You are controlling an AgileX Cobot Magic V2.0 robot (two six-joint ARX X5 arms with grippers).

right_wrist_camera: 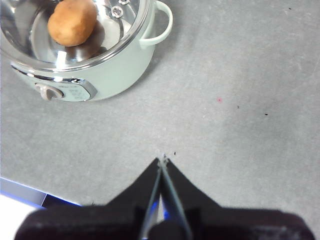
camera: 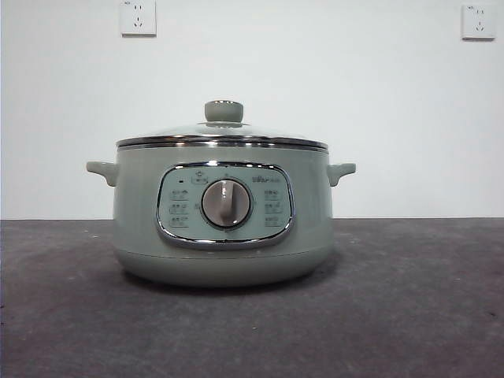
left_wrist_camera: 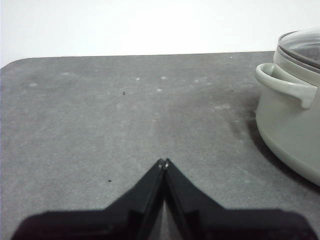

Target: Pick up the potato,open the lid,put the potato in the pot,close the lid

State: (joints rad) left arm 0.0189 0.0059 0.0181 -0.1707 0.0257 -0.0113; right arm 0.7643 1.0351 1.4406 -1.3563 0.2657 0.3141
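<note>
The pale green pot (camera: 224, 260) stands mid-table with its grey dial (camera: 226, 203) facing the front view. The glass lid (camera: 223, 130) with its green knob (camera: 224, 110) sits shut on it. In the right wrist view the orange-brown potato (right_wrist_camera: 72, 22) lies inside the pot (right_wrist_camera: 110, 70), seen from above through the glass. My right gripper (right_wrist_camera: 162, 159) is shut and empty, above the table away from the pot. My left gripper (left_wrist_camera: 164, 161) is shut and empty, low over the table beside the pot (left_wrist_camera: 285, 130) and its side handle (left_wrist_camera: 287, 85).
The dark grey table (camera: 409, 299) ends at a white wall with two sockets (camera: 138, 17) (camera: 478, 21). The table's near edge, with a blue strip (right_wrist_camera: 30, 192), shows in the right wrist view. Neither arm shows in the front view.
</note>
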